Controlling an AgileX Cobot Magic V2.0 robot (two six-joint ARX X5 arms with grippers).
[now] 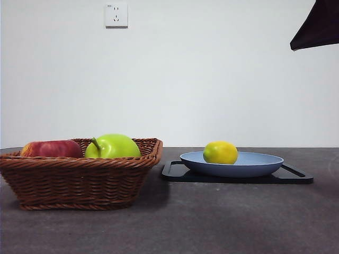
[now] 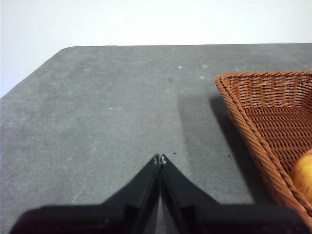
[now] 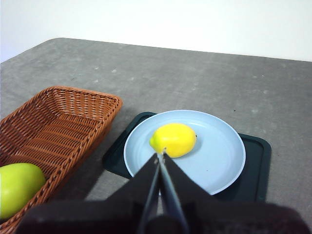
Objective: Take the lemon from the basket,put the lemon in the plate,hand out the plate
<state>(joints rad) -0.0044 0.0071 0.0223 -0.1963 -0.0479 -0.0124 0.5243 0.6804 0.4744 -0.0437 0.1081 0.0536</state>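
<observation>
One oval lemon (image 1: pixel 220 152), smooth round plate (image 1: pixel 265 165)

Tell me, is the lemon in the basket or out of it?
Out. The lemon lies on the blue plate, beside the basket, which holds only apples.

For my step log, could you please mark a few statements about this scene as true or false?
1. The lemon lies in the plate. True.
2. The plate sits on the bare table. False: it sits on a black tray.
3. The basket holds a green apple. True.
4. The right gripper grips the lemon. False: its fingers are shut, empty, above the plate.
5. The left gripper is open. False: it is shut.
</observation>
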